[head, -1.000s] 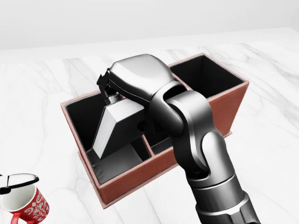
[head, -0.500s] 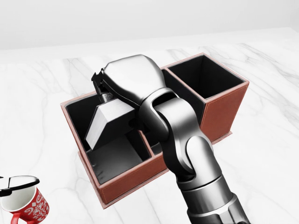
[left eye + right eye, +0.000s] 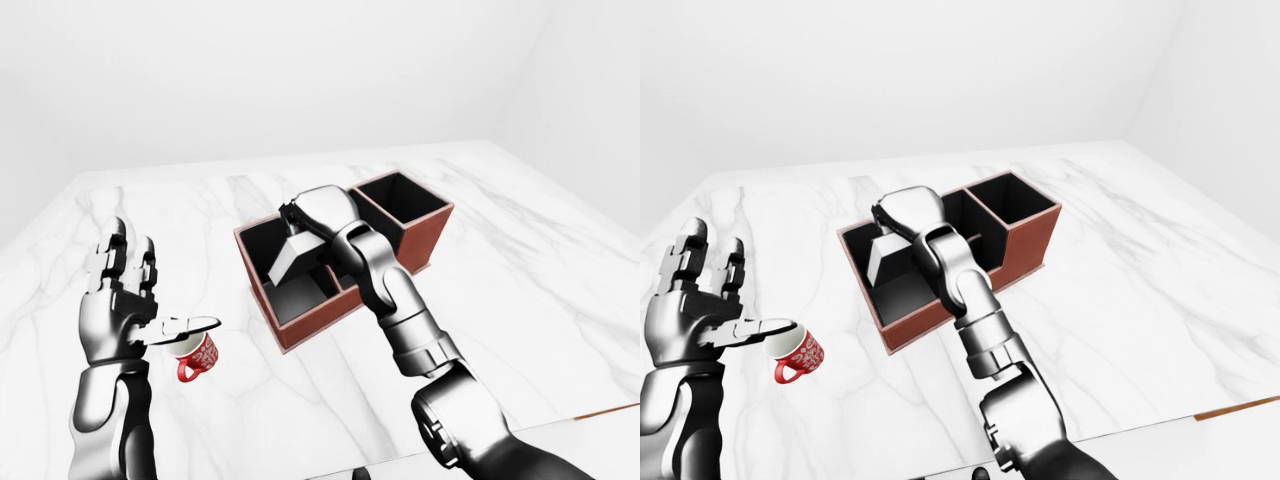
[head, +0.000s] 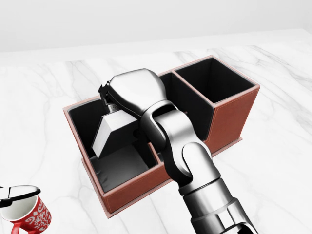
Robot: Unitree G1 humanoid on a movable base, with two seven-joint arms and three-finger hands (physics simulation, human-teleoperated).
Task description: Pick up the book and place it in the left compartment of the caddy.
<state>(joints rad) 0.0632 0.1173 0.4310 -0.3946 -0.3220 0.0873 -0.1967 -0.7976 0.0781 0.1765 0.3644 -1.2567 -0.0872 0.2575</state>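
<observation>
A red-brown caddy (image 4: 141, 187) stands on the white marble table. Its wide left compartment (image 4: 119, 168) has a dark floor. A grey book (image 4: 109, 130) hangs tilted inside that compartment, its lower edge near the left wall. My right hand (image 4: 108, 97) reaches in from above and is shut on the book's top end. Whether the book touches the floor is hidden. My left hand (image 3: 125, 290) is raised at the left of the left-eye view, fingers spread open and holding nothing, its thumb above a red mug.
A red patterned mug (image 4: 27, 213) stands left of the caddy. The caddy's right compartment (image 4: 214, 78) and a narrow middle slot (image 4: 170, 90) look dark inside. The table's near edge (image 3: 610, 410) shows at the lower right of the left-eye view.
My right hand has carried the book a little to the left inside the left compartment, and the forearm has swung left. The caddy and mug have stayed put.
</observation>
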